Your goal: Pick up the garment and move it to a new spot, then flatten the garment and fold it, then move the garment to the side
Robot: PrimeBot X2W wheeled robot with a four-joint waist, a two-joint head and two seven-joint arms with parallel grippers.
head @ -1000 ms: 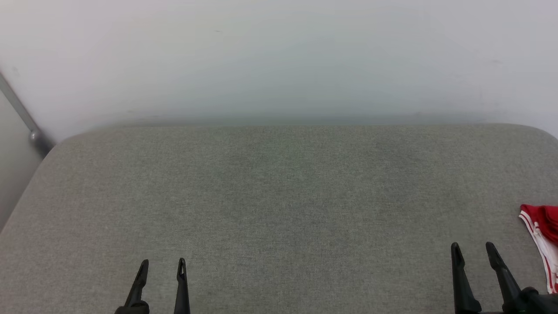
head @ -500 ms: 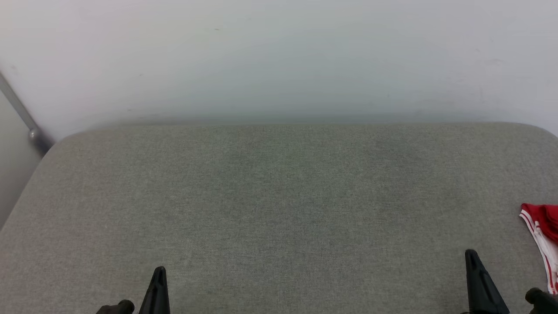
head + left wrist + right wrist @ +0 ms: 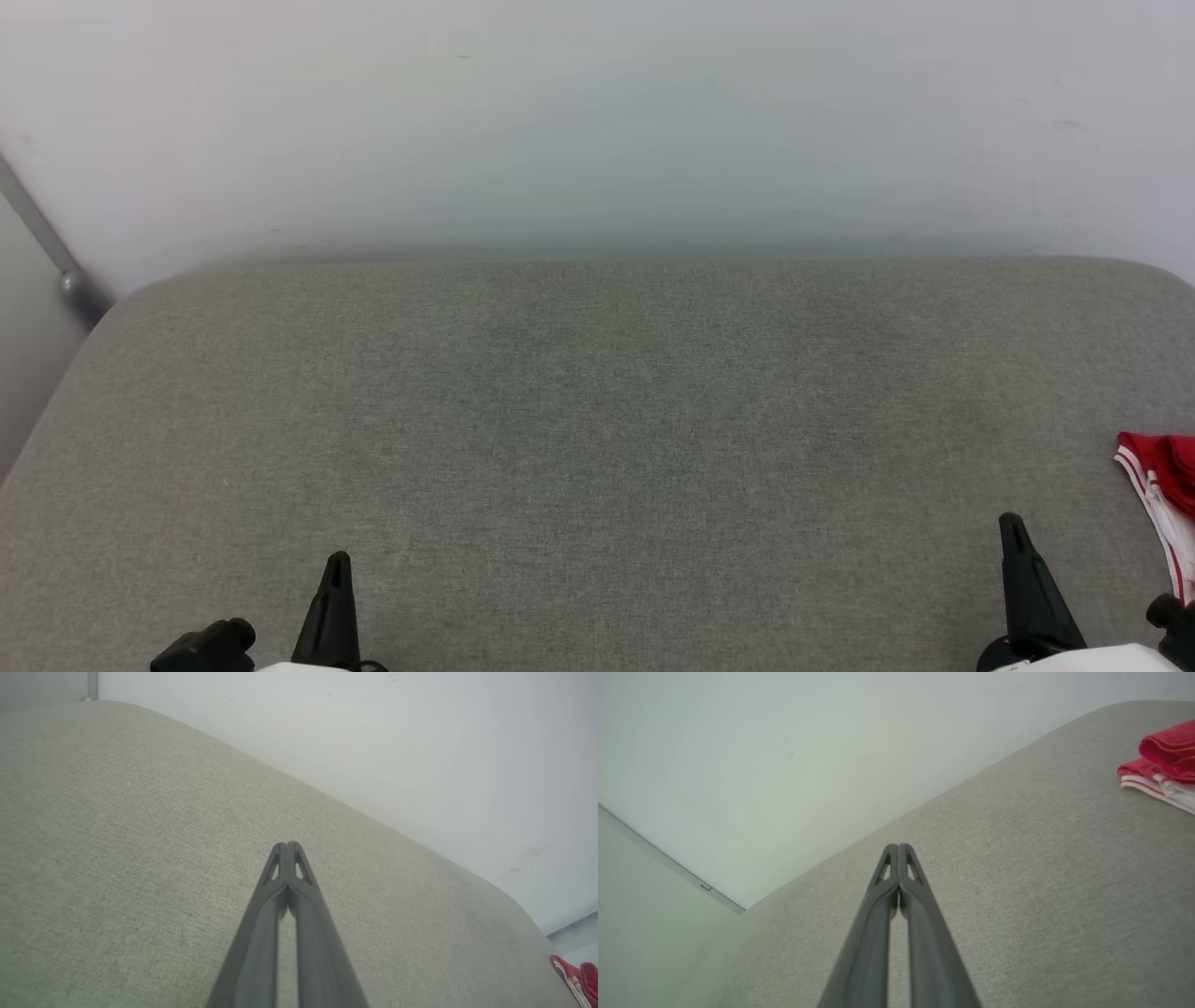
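The red garment (image 3: pixel 1162 485) with a white, red-striped sleeve lies folded at the far right edge of the grey cushion (image 3: pixel 597 420). It also appears as the folded garment (image 3: pixel 1164 763) in the right wrist view and a sliver of garment (image 3: pixel 574 975) at the left wrist view's lower right. My left gripper (image 3: pixel 336 569) sits low at the front left, shut with nothing in it, tips together (image 3: pixel 287 845). My right gripper (image 3: pixel 1013 527) is shut too, empty, a little left of the garment, tips together (image 3: pixel 898 847).
A pale wall (image 3: pixel 597 121) rises right behind the cushion's back edge. A grey metal bar (image 3: pixel 47 252) slants down at the far left. The cushion's rounded corners fall away at left and right.
Both grippers went from open, with two fingers apart, to shut. Both have dipped a little and turned, and pale forearms now show at the bottom edge. The garment has not moved.
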